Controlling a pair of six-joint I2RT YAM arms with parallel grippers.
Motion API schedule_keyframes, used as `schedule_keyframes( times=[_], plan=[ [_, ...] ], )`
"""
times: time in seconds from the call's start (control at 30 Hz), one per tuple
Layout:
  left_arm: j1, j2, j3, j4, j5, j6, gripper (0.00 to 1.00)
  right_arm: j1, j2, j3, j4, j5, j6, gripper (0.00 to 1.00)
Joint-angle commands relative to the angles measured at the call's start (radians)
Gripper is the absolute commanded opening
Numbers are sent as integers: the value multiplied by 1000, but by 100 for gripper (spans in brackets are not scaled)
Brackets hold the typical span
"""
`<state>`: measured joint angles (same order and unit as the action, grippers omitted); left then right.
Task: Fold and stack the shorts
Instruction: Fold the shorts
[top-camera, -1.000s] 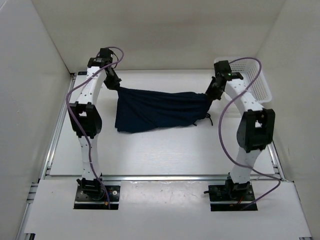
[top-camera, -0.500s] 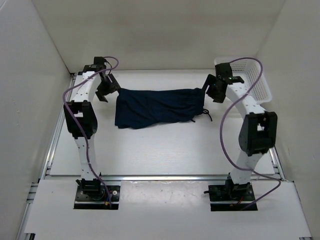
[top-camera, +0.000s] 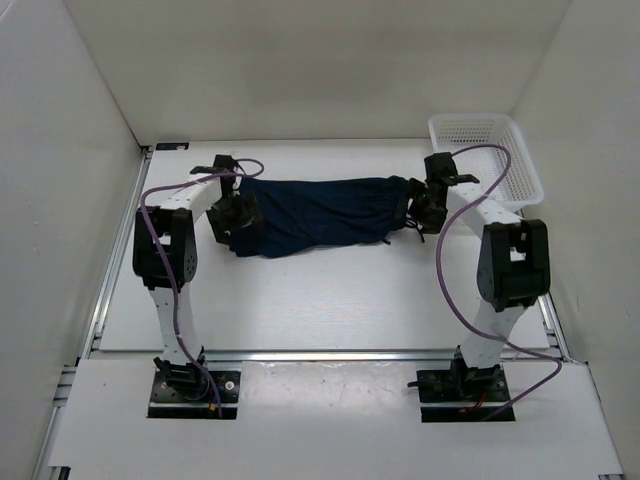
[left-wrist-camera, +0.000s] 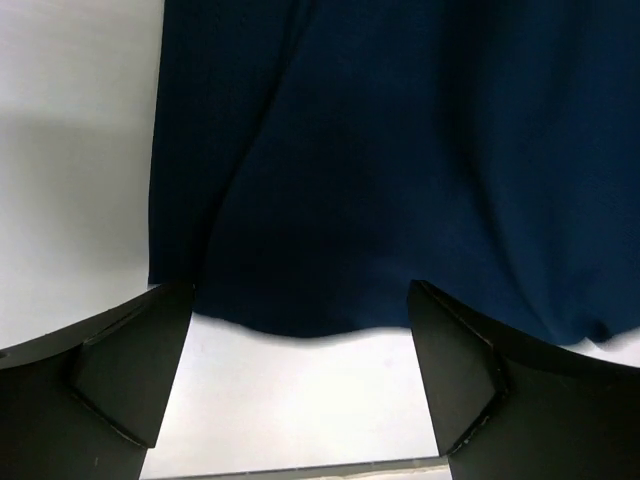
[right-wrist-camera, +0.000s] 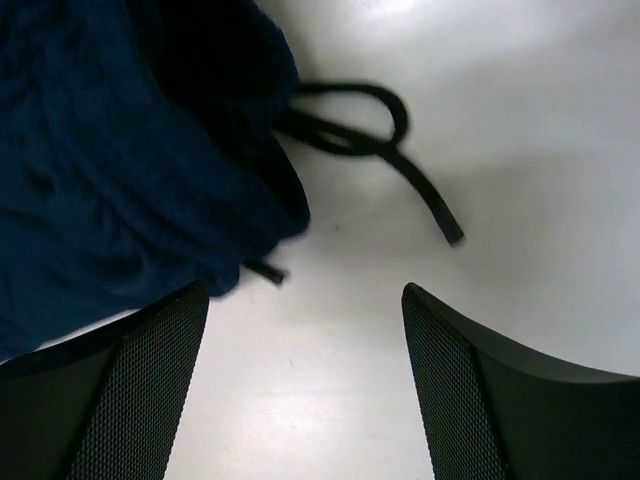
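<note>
The dark navy shorts (top-camera: 320, 212) lie spread flat across the far middle of the white table (top-camera: 320, 300), waistband to the right. My left gripper (top-camera: 234, 216) hangs low at their left end, open. In the left wrist view its fingers straddle the hem of the shorts (left-wrist-camera: 380, 160), and the gripper (left-wrist-camera: 300, 335) holds nothing. My right gripper (top-camera: 420, 205) sits at the waistband end, also open. In the right wrist view the gathered fabric of the shorts (right-wrist-camera: 120, 180) and a loose black drawstring (right-wrist-camera: 385, 145) lie just ahead of the empty gripper (right-wrist-camera: 304, 320).
A white mesh basket (top-camera: 490, 150) stands at the back right corner, just behind the right arm. White walls close in the table on the left, back and right. A metal rail (top-camera: 320, 354) runs along the table's near edge.
Both grippers opened and let go of the shorts, which dropped from hanging between them to lying flat. Both arms then came down and inward to the garment's ends.
</note>
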<state>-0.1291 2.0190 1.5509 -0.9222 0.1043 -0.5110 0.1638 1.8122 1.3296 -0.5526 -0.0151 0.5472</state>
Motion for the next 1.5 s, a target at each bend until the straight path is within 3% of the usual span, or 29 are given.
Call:
schedule_keyframes(
  times=[0.0,0.07,0.13,0.17,0.2,0.23,0.3,0.33,0.53,0.77,1.0,1.03,1.07,1.1,1.13,1.17,1.2,1.27,1.4,1.43,1.47],
  plan=[
    [8,32,18,63,28,12,100,19,100,98,52,-42,3,82],
    [8,56,18,72,49,12,96,35,150,170,52,-42,3,80],
    [8,69,28,83,58,12,73,51,219,222,43,-29,3,67],
    [8,69,28,83,58,12,55,65,237,273,33,-29,3,59],
    [8,69,40,83,49,12,15,75,251,290,23,-19,3,34],
    [8,69,40,83,49,12,10,75,260,299,23,-19,16,20],
    [17,49,40,71,23,12,10,75,236,299,13,21,29,2],
    [17,23,29,71,11,12,10,75,220,277,0,32,39,0],
    [37,-135,-107,62,-37,3,10,86,40,62,-61,41,39,0],
    [37,-374,-380,62,-16,-44,10,106,-313,-330,-128,90,30,0],
    [17,-580,-580,42,6,-64,10,106,-602,-553,-199,90,39,0],
    [17,-580,-580,42,17,-73,10,106,-613,-563,-210,90,39,8],
    [7,-565,-580,42,32,-52,13,106,-622,-563,-210,81,39,34],
    [-3,-551,-556,42,43,-41,32,106,-635,-563,-219,81,39,44],
    [-3,-539,-536,22,55,-41,42,106,-645,-532,-233,96,39,57],
    [-3,-527,-497,11,55,-28,53,106,-659,-512,-260,118,39,62],
    [-3,-526,-477,0,34,-27,72,106,-659,-491,-273,128,39,62],
    [-3,-526,-421,-20,5,-27,82,106,-682,-436,-283,151,26,64],
    [-15,-468,-315,-29,-23,-17,79,106,-642,-362,-270,172,26,59],
    [-15,-450,-289,-29,-23,-17,74,106,-627,-348,-261,172,26,57],
    [-30,-415,-266,-39,-23,-17,61,106,-596,-337,-260,172,26,51]
  ],
)
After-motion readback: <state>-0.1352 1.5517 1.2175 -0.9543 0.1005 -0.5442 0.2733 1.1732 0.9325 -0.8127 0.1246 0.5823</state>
